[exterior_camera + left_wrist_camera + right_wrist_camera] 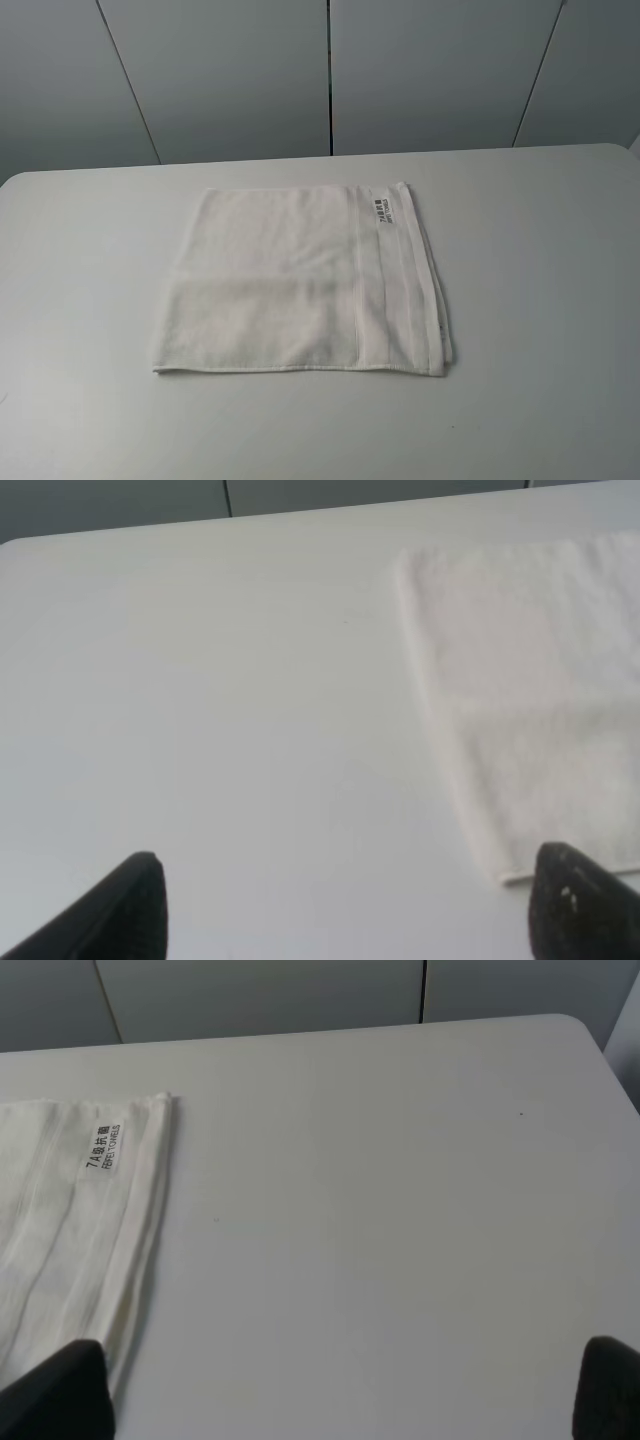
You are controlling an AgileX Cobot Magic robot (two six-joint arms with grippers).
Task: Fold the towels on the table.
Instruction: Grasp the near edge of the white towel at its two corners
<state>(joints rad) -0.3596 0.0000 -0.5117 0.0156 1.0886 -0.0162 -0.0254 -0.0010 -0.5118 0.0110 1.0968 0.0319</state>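
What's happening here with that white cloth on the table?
Nothing is being handled right now. A white towel lies flat on the table, apparently folded over already, with layered edges on one side and its label facing up. The left gripper and right gripper are both open near its edges, gripping nothing.

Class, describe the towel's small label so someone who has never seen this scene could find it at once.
Start at the large plain white smooth-topped table, where one folded white terry-cloth towel lies. In the high view, go to its far right corner, by the woven border band. The small white label there carries the only black print on the cloth.
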